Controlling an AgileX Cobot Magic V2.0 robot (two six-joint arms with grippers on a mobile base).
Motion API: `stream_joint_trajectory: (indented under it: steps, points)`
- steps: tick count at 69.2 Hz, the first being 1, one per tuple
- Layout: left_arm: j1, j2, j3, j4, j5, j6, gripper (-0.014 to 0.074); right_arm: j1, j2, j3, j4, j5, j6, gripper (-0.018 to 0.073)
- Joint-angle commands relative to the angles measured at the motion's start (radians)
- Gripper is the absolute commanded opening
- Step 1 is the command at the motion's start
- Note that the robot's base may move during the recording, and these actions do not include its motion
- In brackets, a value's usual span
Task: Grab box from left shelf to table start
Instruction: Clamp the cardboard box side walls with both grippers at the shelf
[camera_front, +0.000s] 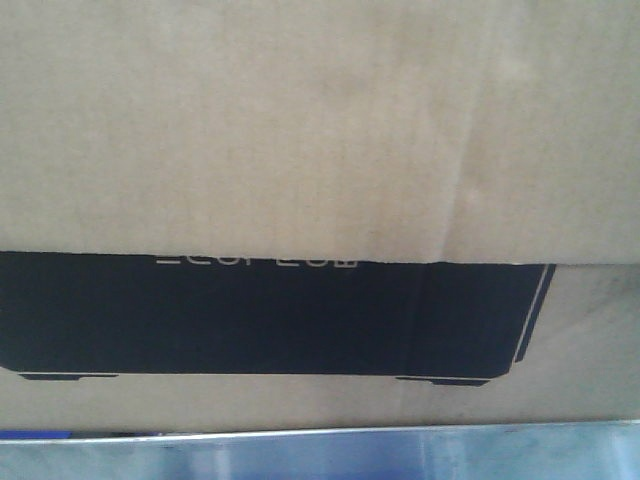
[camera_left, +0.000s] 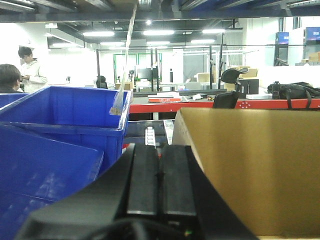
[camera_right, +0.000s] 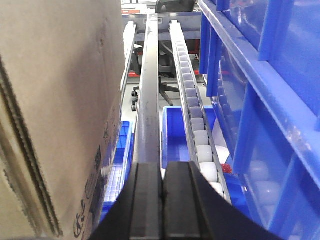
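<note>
My left pincer (camera_left: 160, 150) is pressed together, box (camera_left: 250, 170) just right of it, blue bin (camera_left: 65, 110) left. Now my right pincer (camera_right: 162, 167), pressed together too, box close on its left.

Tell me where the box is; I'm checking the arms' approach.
The box fills the front view above the shelf, between the arms: right of the left gripper, left of the right gripper.

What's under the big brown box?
Just below the box in the front view runs the silvery edge of the left shelf, with a blue sliver beside it. The box covers whatever lies directly underneath it.
</note>
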Motion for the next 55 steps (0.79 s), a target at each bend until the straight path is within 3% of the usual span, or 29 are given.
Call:
stream_joint_trajectory:
  steps: [1,13,16,47,55]
  points:
    - [0.000,0.011,-0.067,0.002,-0.014,0.001,0.0002,-0.003,-0.006,0.002,-0.001,-0.084,-0.001,0.0020]
    - [0.000,0.063,-0.110,-0.008,0.017,0.001,0.0343,-0.003,-0.006,0.002,-0.001,-0.084,-0.001,0.0020]
    - [0.000,0.084,-0.126,-0.009,0.038,0.001,0.0380,-0.003,-0.006,0.002,-0.001,-0.084,-0.001,0.0020]
    - [-0.003,0.525,-0.534,-0.131,0.509,0.003,0.0388,-0.003,-0.006,0.002,-0.001,-0.084,-0.001,0.0020]
    - [-0.054,0.624,-0.589,-0.156,0.530,0.003,0.0388,-0.003,-0.006,0.002,-0.001,-0.084,-0.001,0.0020]
